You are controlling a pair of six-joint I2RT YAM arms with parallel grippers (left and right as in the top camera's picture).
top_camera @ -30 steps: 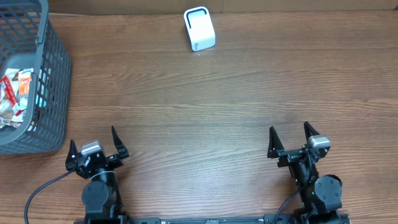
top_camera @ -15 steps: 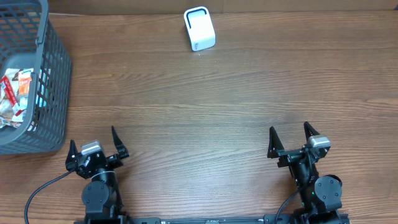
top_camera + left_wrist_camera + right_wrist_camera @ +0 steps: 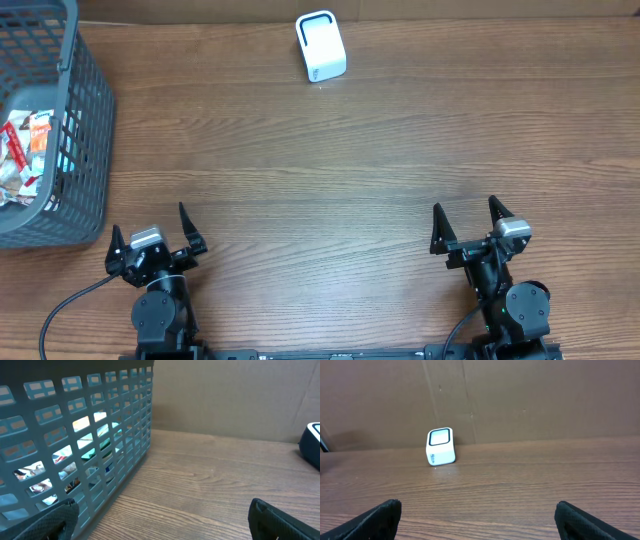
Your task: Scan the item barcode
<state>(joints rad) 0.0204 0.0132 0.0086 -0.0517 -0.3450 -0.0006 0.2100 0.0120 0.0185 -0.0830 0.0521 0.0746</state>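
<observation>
Packaged items (image 3: pixel 25 160) lie inside a grey mesh basket (image 3: pixel 85 120) at the table's left edge; their wrappers show through the basket wall (image 3: pixel 80 460) in the left wrist view. No barcode can be made out. A white scanner box (image 3: pixel 321 46) with a dark-rimmed window stands at the far middle, also seen as the scanner (image 3: pixel 440 447) from the right wrist. My left gripper (image 3: pixel 155 235) rests at the near left, open and holding nothing. My right gripper (image 3: pixel 468 225) rests at the near right, open and holding nothing.
A brown cardboard wall (image 3: pixel 520 400) runs along the far edge of the wooden table (image 3: pixel 330 180). The basket stands just left of and beyond my left gripper. A dark cable (image 3: pixel 65 305) trails from the left gripper.
</observation>
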